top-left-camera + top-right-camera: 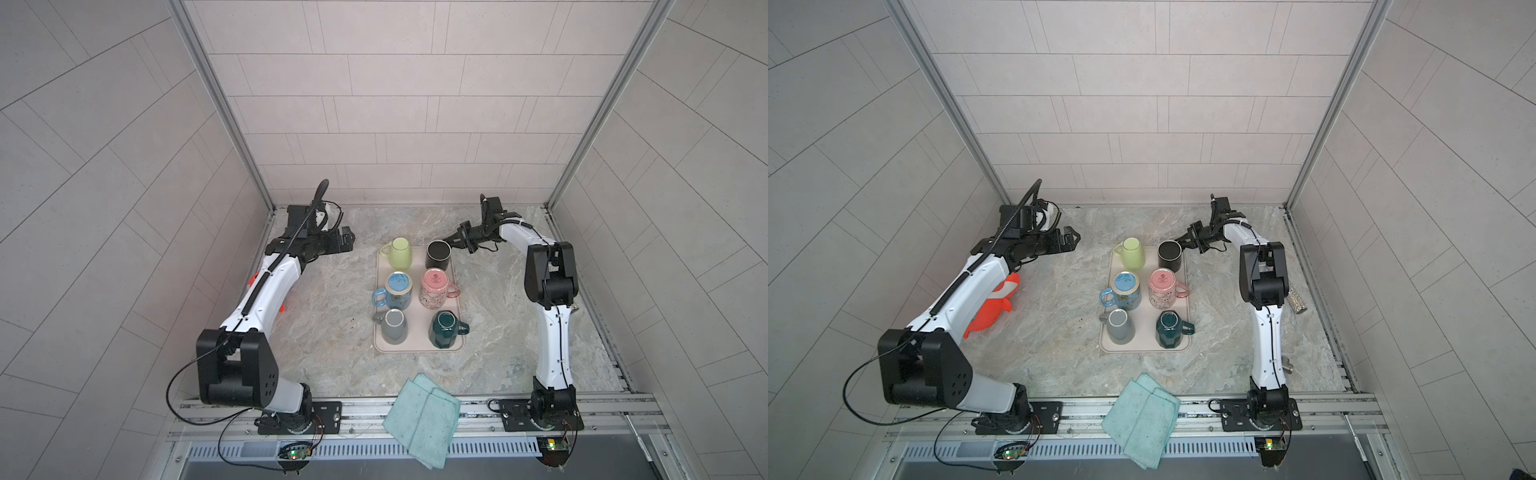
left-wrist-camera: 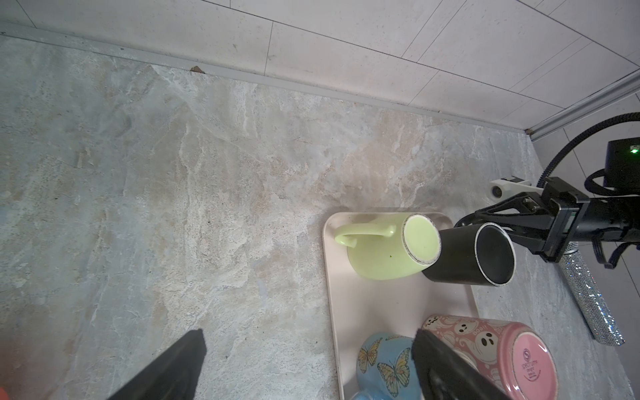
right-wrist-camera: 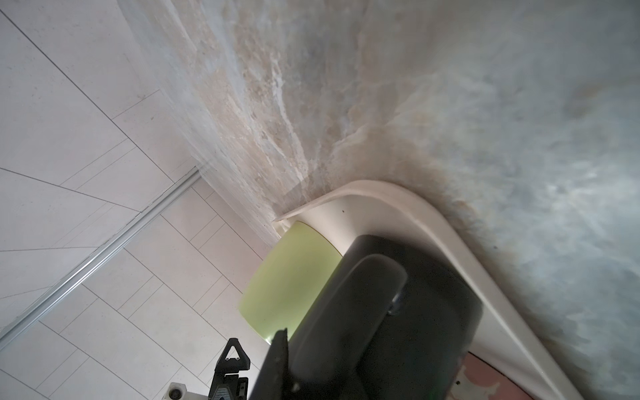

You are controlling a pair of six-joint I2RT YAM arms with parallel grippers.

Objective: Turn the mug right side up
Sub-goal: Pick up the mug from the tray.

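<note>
Black mug (image 1: pixel 438 254), upside down at the far right corner of the tray (image 1: pixel 417 337) and just beside the green mug (image 1: pixel 401 252), has the right gripper (image 1: pixel 451 242) clamped on its handle, so that thin hold could slip mid-flip or swing it into the neighbour.

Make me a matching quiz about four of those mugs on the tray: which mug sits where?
Mugs:
1. green mug
2. pink mug
3. grey mug
4. black mug

Places on the tray:
A. near left corner
B. far right corner, at the right gripper
C. far left corner
D. middle row, right side

Pairs: 1-C, 2-D, 3-A, 4-B.
</note>
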